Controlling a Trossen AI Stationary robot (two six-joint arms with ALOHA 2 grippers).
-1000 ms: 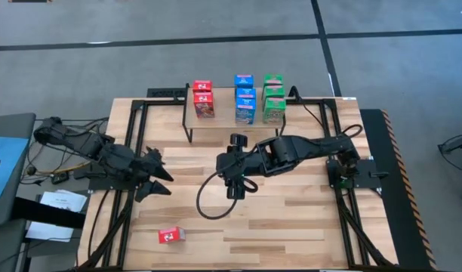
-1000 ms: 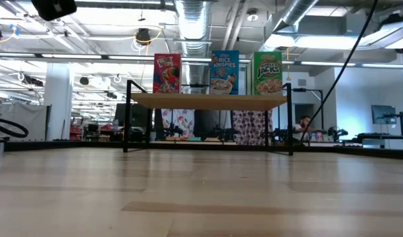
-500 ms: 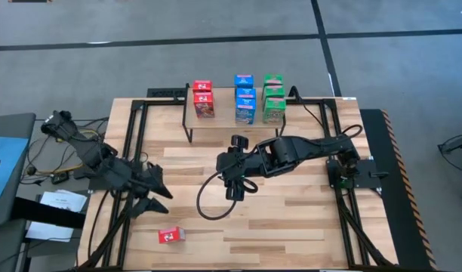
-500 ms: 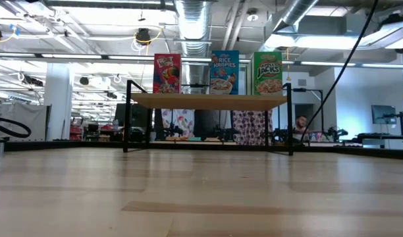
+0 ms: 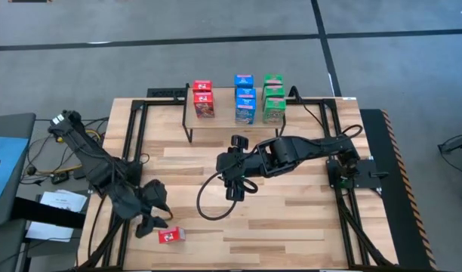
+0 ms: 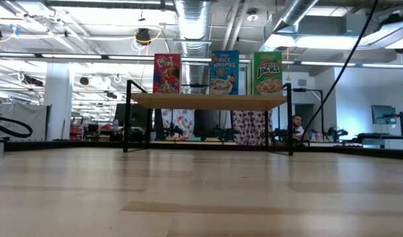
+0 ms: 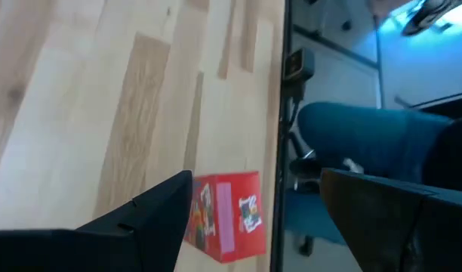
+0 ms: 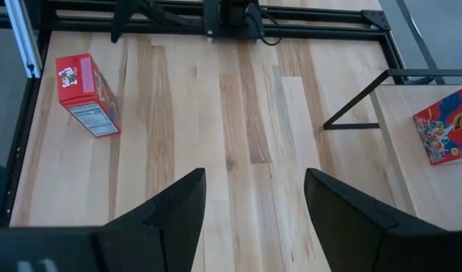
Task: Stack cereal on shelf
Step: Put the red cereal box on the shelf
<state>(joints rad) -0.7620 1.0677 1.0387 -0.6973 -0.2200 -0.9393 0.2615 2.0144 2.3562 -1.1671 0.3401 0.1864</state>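
One red cereal box point(image 5: 170, 236) lies flat on the table near its front left; it also shows in the left wrist view point(image 7: 227, 215) and the right wrist view point(image 8: 87, 94). My left gripper point(image 5: 155, 214) is open well above and beside it, and the box lies ahead between the fingers point(image 7: 257, 180). The shelf point(image 5: 235, 119) stands at the far edge and carries two red point(image 5: 203, 100), three blue point(image 5: 244, 100) and three green point(image 5: 273, 98) boxes. My right gripper point(image 5: 229, 177) is open and empty over the table's middle point(image 8: 254, 180).
Black metal frame rails point(image 5: 133, 151) run along the table's left, right and far sides. A black cable point(image 5: 208, 208) loops in the air from my right gripper. A chair and blue items stand off the left edge point(image 7: 367, 143).
My left gripper has gone toward the table's near edge and down toward the lone red box, its arm stretching out. The box has stayed where it was.
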